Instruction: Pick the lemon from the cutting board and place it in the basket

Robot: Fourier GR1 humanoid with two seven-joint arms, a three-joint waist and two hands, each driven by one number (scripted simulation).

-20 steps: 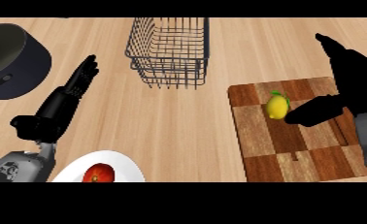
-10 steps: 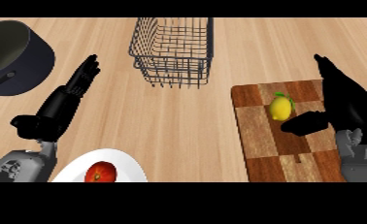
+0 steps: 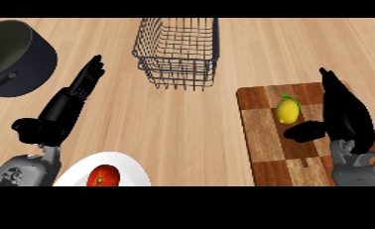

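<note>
The lemon (image 3: 288, 110) lies on the cutting board (image 3: 267, 139), just beside the right hand (image 3: 343, 115), whose fingers are straight. The basket (image 3: 178, 53) stands apart; the left hand (image 3: 64, 108) rests, fingers straight, between a dark pot (image 3: 23, 57) and a plate (image 3: 104, 171).

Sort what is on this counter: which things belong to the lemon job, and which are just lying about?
Belongs to the job:
lemon
cutting board, under the lemon
basket
right hand, open beside the lemon

Just lying about:
dark pot
white plate
tomato on the plate
left hand, resting open
</note>
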